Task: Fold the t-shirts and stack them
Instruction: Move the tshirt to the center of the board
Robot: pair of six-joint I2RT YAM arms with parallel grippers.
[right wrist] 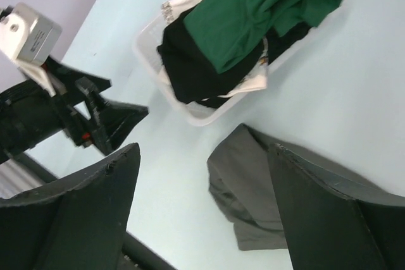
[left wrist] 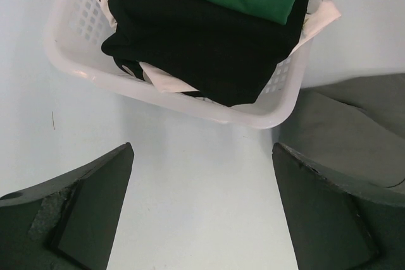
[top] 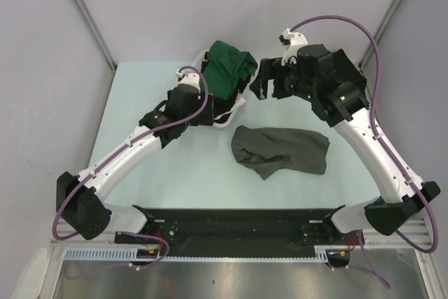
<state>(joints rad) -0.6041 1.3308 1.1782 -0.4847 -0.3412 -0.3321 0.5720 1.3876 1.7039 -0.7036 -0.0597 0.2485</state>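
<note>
I work in what looks like a robotics lab cell. My left arm (top: 126, 155) and right arm (top: 378, 152) are bolted to a black base rail (top: 238, 222) at the near edge of a pale blue table (top: 175, 180). Plain grey-lilac panels (top: 42, 68) joined by metal corner struts (top: 84, 15) enclose it. Purple cables (top: 378, 54) loop along my arms, and a slotted cable duct (top: 210, 255) runs below the bases. A white plastic basket (left wrist: 190, 102) and a grey t-shirt (top: 280, 148) lie on the table.
</note>
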